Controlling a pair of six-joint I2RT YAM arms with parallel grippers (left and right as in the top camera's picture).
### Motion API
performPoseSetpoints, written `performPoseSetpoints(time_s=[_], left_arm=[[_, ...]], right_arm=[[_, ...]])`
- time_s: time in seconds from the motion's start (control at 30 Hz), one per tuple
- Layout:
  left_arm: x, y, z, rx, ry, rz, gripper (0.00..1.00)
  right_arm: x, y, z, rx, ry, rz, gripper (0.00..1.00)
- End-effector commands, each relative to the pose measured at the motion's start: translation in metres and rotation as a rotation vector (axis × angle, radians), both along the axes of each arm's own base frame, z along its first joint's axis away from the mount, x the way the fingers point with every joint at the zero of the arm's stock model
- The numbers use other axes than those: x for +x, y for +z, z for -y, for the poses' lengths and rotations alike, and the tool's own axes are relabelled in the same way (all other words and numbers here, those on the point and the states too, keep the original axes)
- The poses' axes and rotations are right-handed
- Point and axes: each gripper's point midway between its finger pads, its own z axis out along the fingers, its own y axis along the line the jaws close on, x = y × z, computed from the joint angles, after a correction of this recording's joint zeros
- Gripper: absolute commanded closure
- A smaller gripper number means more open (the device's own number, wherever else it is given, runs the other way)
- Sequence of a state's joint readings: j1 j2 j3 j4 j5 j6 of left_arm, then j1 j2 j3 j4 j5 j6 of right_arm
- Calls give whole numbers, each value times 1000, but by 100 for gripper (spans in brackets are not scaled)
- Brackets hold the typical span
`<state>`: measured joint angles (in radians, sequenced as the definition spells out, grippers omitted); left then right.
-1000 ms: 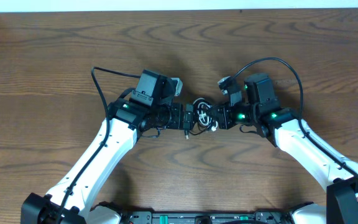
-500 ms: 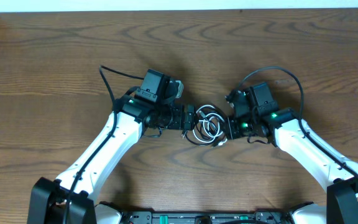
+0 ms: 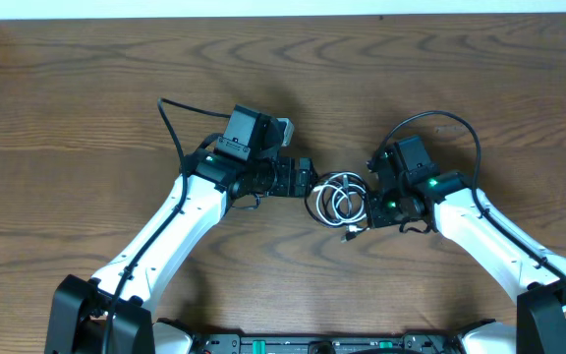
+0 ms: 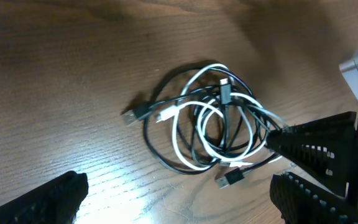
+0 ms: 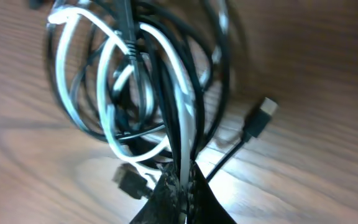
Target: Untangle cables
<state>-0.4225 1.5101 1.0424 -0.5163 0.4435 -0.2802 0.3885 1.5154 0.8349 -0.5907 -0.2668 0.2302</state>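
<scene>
The right gripper (image 5: 182, 180) is clamping the white cable (image 5: 183, 118) together with a strand of the black cable (image 4: 133, 114) at the tangle's near edge. Just past the pinch, both cables are lying looped through each other in one loose coil on the table (image 3: 86, 88), small plugs sticking out. Beyond the coil, just beside it, the left gripper (image 3: 306, 177) is hovering with jaws wide apart, holding nothing
</scene>
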Motion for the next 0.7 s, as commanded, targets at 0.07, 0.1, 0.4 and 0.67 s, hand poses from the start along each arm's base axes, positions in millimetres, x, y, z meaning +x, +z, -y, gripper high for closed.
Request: performPoseSetpoints(time_s=[0.07, 0.1, 0.4, 0.67], left_arm=[[1, 0, 2, -9, 2, -9, 2], [1, -1, 2, -10, 8, -15, 2], [0, -24, 2, 4, 59, -107, 2], [-6, -60, 5, 35, 118, -242, 2]], right_arm=[[-1, 19, -27, 149, 51, 8, 99], [-1, 19, -28, 158, 55, 9, 99], [-3, 27, -41, 239, 84, 0, 99], [-3, 28, -42, 246, 87, 0, 99]])
